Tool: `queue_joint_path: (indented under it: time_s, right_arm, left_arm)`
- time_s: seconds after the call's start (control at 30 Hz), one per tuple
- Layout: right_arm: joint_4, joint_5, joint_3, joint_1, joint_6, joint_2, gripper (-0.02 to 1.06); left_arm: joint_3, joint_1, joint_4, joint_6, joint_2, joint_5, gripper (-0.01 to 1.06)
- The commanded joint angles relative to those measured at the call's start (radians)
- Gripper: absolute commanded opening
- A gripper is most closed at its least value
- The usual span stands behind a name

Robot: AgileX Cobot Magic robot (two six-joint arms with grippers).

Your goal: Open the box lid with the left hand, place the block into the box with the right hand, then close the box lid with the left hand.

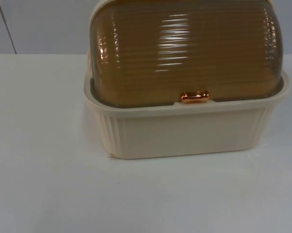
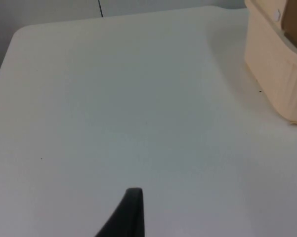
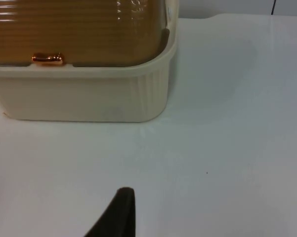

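Note:
A cream ribbed box (image 1: 184, 131) stands at the middle of the table. Its amber see-through roll-top lid (image 1: 184, 48) is down, and the copper handle (image 1: 195, 96) rests at the front rim. My left gripper (image 2: 131, 212) hovers over bare table to the left of the box (image 2: 276, 74), well apart from it. My right gripper (image 3: 119, 213) hangs over the table in front of the box's right corner (image 3: 153, 94), with the handle (image 3: 47, 59) in its view. Both arms stay away from the box.
White table top (image 1: 48, 184) spreads in front of the box and to both sides. The grey partition wall (image 1: 39, 24) rises behind it. The table's rounded far corner (image 2: 24, 32) lies beyond the left gripper.

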Motion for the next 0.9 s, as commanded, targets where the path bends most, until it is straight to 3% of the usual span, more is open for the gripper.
queue_joint_path:
  time_s: [0.0, 0.43, 0.6, 0.87]
  right_arm:
    - [0.003, -0.011, -0.001, 0.003, 0.005, -0.003, 1.04]
    - [0.003, -0.012, -0.001, 0.003, 0.008, -0.003, 1.04]
    - [-0.112, -0.008, -0.001, 0.003, 0.146, -0.003, 1.04]
    - [-0.112, -0.008, -0.001, 0.005, 0.148, -0.003, 1.04]
  left_arm:
    - [0.005, -0.007, -0.011, -0.007, -0.002, -0.007, 1.02]
    - [0.005, -0.007, -0.009, -0.007, -0.002, -0.007, 1.02]
    - [0.005, -0.007, -0.007, -0.007, -0.002, -0.007, 1.02]
    - [0.005, -0.007, -0.005, -0.007, -0.002, -0.007, 1.02]
